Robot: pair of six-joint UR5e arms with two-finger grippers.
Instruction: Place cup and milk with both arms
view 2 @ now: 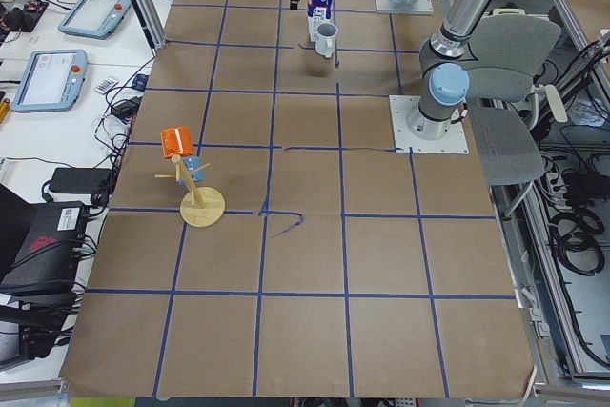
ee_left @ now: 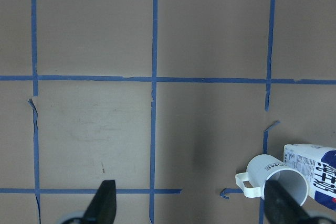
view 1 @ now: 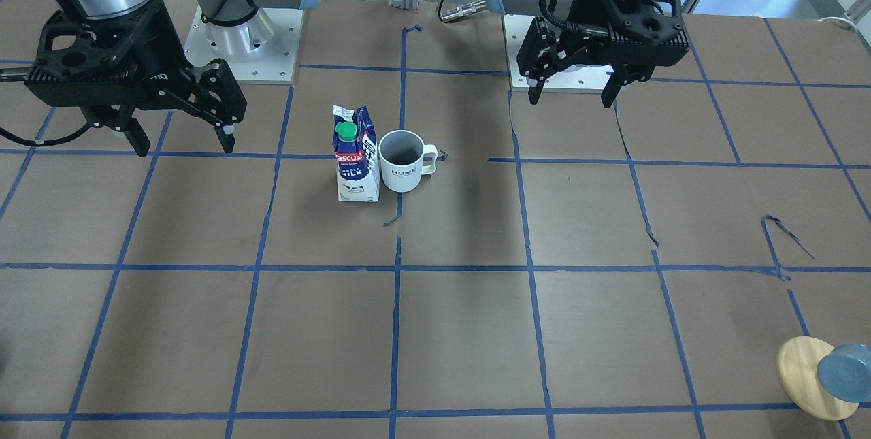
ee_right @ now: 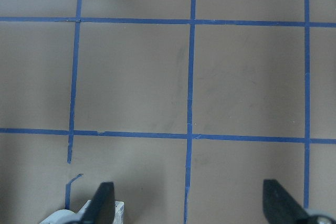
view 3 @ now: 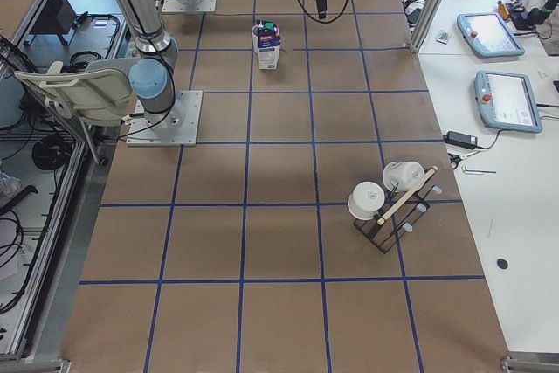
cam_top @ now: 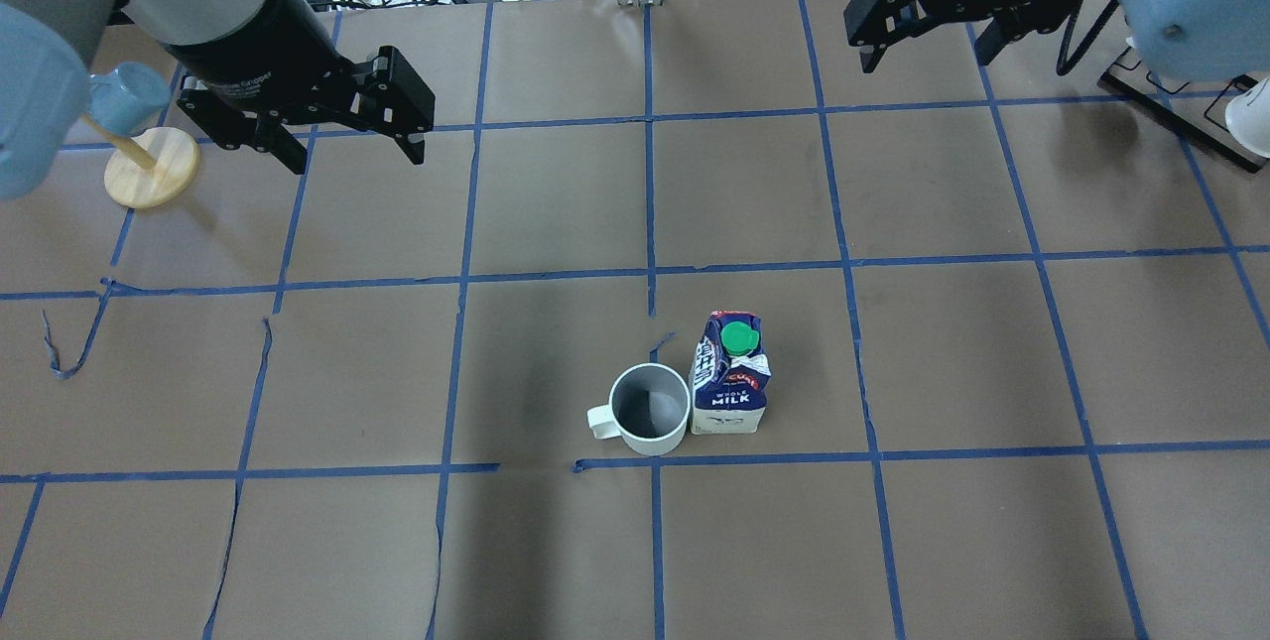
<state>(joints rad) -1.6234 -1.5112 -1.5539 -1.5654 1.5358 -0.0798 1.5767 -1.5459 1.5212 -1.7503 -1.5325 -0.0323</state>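
Front-on: wide-open, empty left pincer [view 1: 571, 94] above the surface [view 1: 469, 350]; equally wide, empty right pincer [view 1: 184, 145] opposite. Overhead: upright cup [cam_top: 650, 409] just beside the milk [cam_top: 731, 377], mid-surface, well apart from both pincers. Left wrist: cup behind one fingertip [ee_left: 281, 203], untouched.

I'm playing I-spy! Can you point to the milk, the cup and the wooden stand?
milk [view 1: 356, 161]: front-facing view, on its printed front face.
cup [view 1: 401, 170]: front-facing view, on its white side.
wooden stand [cam_top: 152, 167]: overhead view, on its round base.
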